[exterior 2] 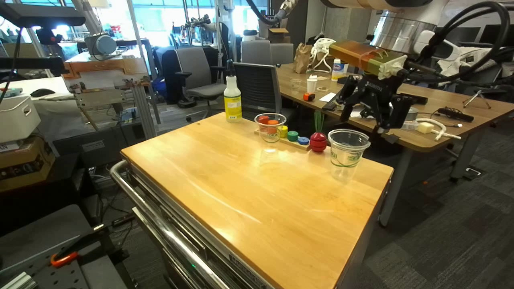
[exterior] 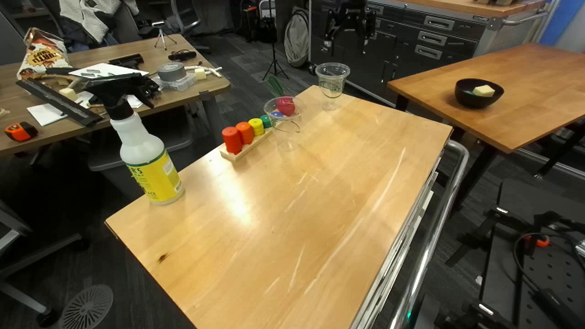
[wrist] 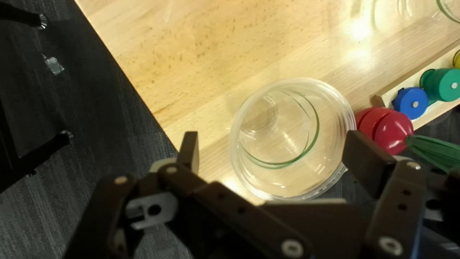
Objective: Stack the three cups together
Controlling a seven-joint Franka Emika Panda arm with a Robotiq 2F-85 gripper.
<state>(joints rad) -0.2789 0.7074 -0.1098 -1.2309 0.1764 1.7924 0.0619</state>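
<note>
Where the room shows beyond the worktop (exterior: 274, 228), dark carpet (exterior 2: 433, 249) runs past a black drawer cabinet (exterior: 429, 39), a cluttered desk (exterior: 212, 84), a brown desk (exterior: 539, 96) and grey chairs (exterior 2: 194, 66), with bright windows (exterior 2: 158, 24) behind. That worktop is pale wood, glossy under reflected light, crossed by whitish streaks (exterior: 391, 180) and marked with a dark knot (exterior: 163, 257) near one edge; a metal rail (exterior: 430, 246) follows another side. Beside one corner the robot arm (exterior 2: 403, 32) carries a black gripper (wrist: 278, 154), its jaws spread wide above a clear cup (exterior 2: 348, 150). A spray bottle (exterior 2: 233, 108) with a yellow label stands near a different corner. The cup under the jaws is upright on the wood near its corner; its rim looks doubled, so more than one may be nested there, though see-through walls make that hard to judge. A second clear cup (exterior 2: 270, 130) stands upright, well apart from it, near a wooden rack (exterior: 235, 154). Between that rack and the cup at the corner sits a red toy (exterior 2: 318, 142) with a green top. Smallest are the blocks (exterior: 232, 139) on the rack, running red, orange, yellow, green and blue.
</note>
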